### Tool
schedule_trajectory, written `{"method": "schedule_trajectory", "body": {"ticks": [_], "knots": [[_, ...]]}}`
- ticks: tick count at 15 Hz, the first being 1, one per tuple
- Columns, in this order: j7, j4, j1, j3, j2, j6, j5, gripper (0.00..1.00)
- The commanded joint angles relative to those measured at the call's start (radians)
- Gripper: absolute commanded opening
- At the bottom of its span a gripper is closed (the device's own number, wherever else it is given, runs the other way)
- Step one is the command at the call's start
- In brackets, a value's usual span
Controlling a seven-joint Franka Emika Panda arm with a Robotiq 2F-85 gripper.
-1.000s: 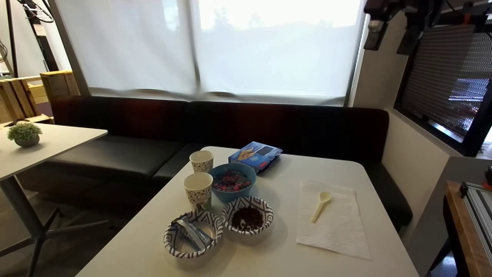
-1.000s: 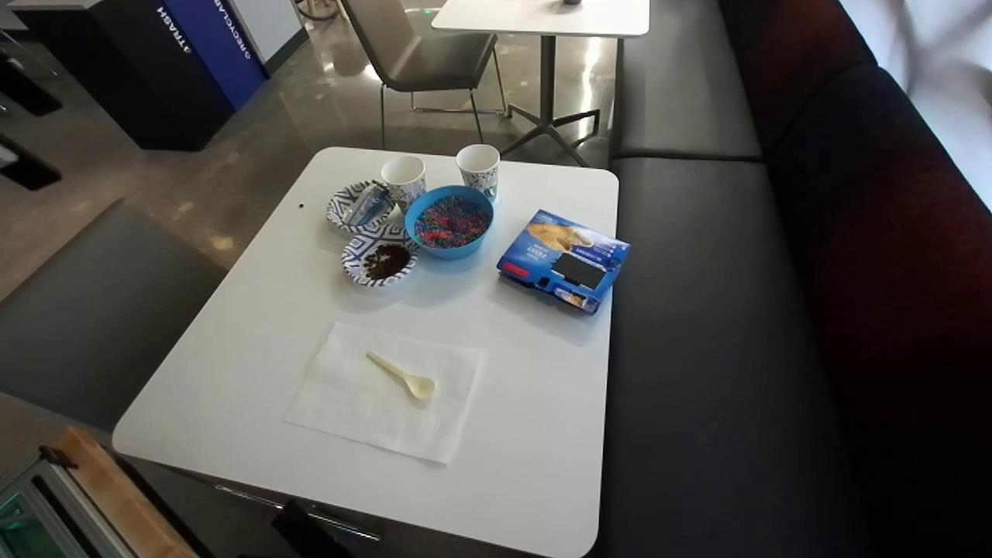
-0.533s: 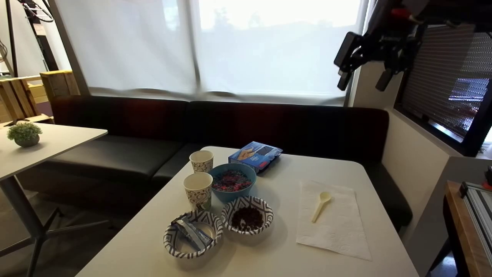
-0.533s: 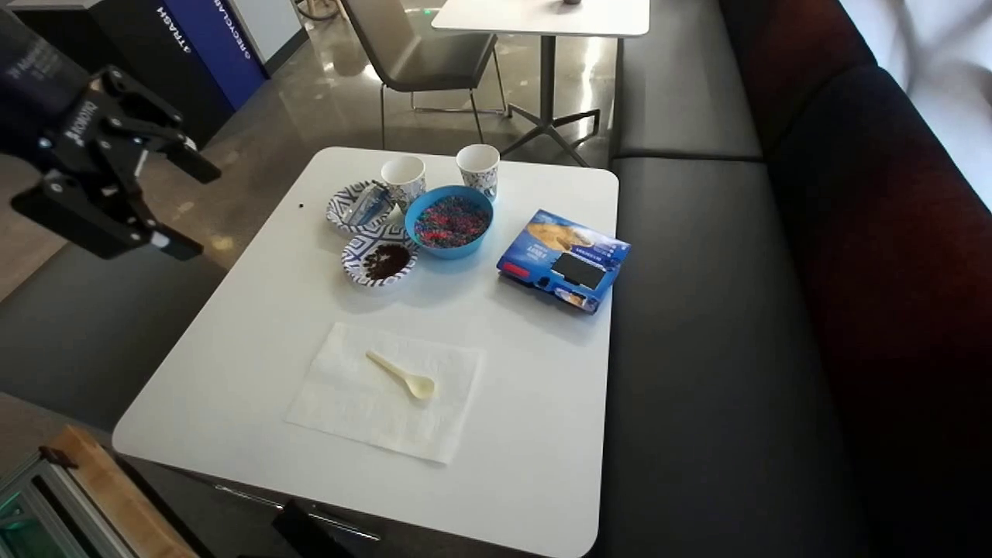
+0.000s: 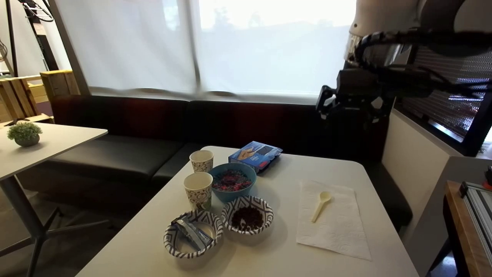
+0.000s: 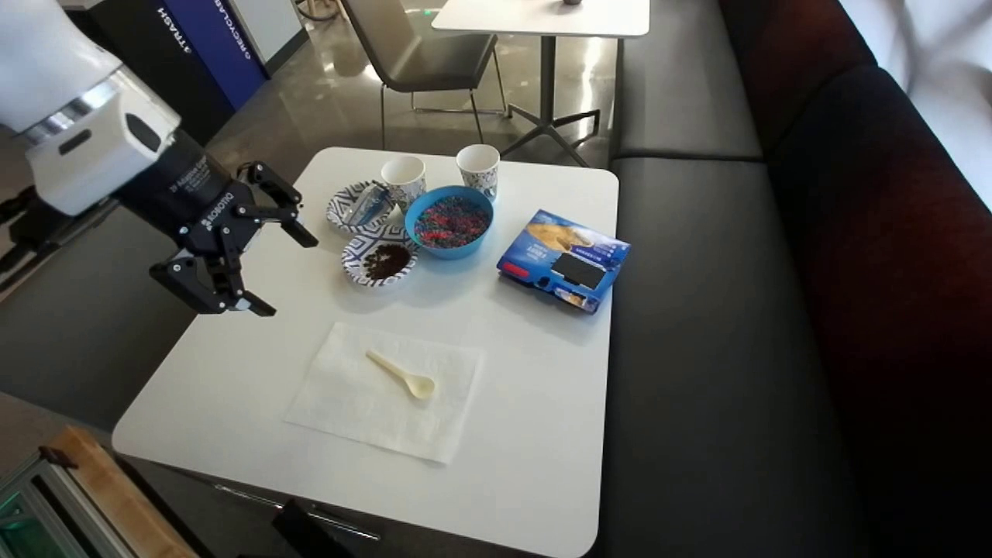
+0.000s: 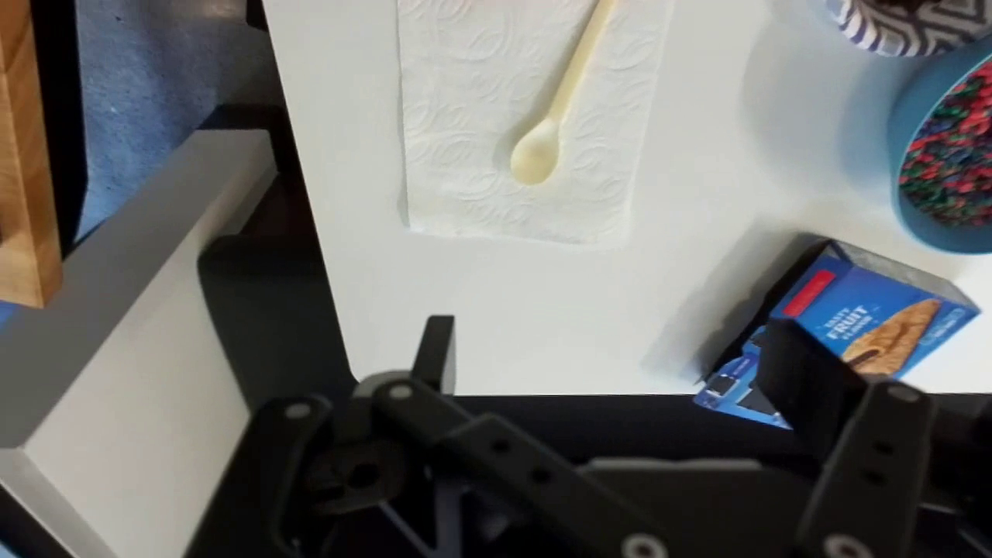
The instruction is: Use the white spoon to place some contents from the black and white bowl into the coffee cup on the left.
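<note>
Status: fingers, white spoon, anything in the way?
Fingers open, holding nothing. White spoon lying on napkin, not yet grasped. Nothing seen covering it.

In an exterior view, light through the far blinds [image 5: 276,54] glares nearly white, while the bench [image 5: 246,125] below is almost black, half swallowing the claw [image 5: 349,117]. Soft shadows lie on the worktop [image 6: 527,449]; the floor [image 6: 310,116] shines in patches.

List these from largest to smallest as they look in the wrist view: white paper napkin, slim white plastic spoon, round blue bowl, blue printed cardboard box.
1. White paper napkin, largest even cropped.
2/3. Blue bowl and blue box: unsure; the frame cuts the bowl, the gripper partly hides the box.
4. White spoon, smallest.
</note>
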Motion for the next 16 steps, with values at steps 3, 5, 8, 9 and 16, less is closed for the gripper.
{"method": "schedule_trajectory", "body": {"ticks": [3,5,8,9,16], "knots": [[0.403,0.001,-0.331,0.415,0.074,0.046,-0.037,1.00],[0.537,0.004,-0.427,0.546,0.066,0.027,-0.047,1.00],[0.572,0.007,-0.425,0.543,0.085,0.041,-0.090,1.00],[0.614,0.008,-0.478,0.606,0.076,0.046,-0.098,1.00],[0.652,0.012,-0.568,0.691,0.075,0.089,-0.128,1.00]]}}
